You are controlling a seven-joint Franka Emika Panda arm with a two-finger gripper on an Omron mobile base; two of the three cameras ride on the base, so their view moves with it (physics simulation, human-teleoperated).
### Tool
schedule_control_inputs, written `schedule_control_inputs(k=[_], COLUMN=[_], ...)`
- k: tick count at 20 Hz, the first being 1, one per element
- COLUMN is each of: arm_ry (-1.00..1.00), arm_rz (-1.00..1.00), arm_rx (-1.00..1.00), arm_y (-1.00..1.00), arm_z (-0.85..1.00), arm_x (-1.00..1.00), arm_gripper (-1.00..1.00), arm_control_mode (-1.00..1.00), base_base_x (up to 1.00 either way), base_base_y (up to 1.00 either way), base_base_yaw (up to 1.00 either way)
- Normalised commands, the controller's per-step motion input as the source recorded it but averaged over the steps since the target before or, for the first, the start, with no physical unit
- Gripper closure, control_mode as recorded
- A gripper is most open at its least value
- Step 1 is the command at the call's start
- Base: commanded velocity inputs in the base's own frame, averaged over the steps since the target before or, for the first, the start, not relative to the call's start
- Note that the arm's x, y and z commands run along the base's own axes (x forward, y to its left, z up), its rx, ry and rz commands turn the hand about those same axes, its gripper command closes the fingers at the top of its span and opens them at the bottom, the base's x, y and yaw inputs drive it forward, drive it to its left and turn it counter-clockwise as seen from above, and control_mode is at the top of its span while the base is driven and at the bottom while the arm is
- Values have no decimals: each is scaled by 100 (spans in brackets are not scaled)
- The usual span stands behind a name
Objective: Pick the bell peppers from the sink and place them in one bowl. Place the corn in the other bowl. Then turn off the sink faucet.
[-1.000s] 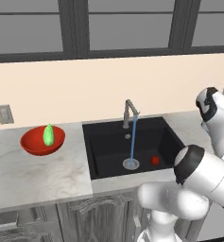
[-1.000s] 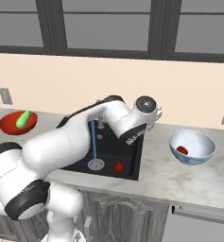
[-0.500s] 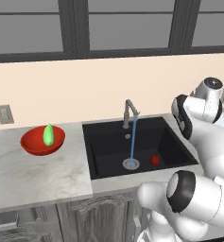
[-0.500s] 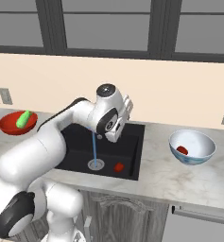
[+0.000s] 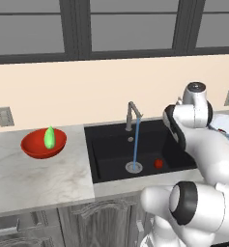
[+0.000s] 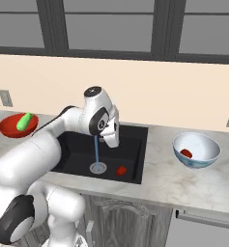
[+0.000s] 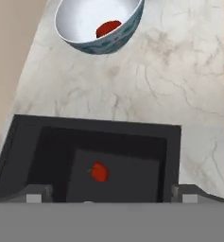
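Marble counter (image 7: pixel 146 75): two bowls, one pepper, one corn (image 5: pixel 50 137); end effector (image 7: pixel 111 194) spread wide, empty

Beside the sink (image 6: pixel 87 149), the arm (image 6: pixel 48 144) is showing glossy white rounded shells, dark joint rings and grey end caps.

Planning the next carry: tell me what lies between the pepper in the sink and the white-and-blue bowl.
In the hand view, only the sink's black wall and bare marble counter separate the sink pepper from the bowl.
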Motion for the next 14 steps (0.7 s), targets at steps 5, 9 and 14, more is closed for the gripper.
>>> schedule_control_inputs(k=[5, 9, 14], arm_ry=[51, 13, -10], arm_rz=[37, 43, 47], arm_rx=[-15, -2, 0], arm_y=[1, -5, -6], arm_z=[0, -11, -47], arm_x=[16, 3, -1], arm_gripper=[-100, -100, -100], arm_control_mode=[-100, -100, -100], base_base_x=[0, 0, 0], base_base_y=[0, 0, 0], base_base_yaw=[0, 0, 0])
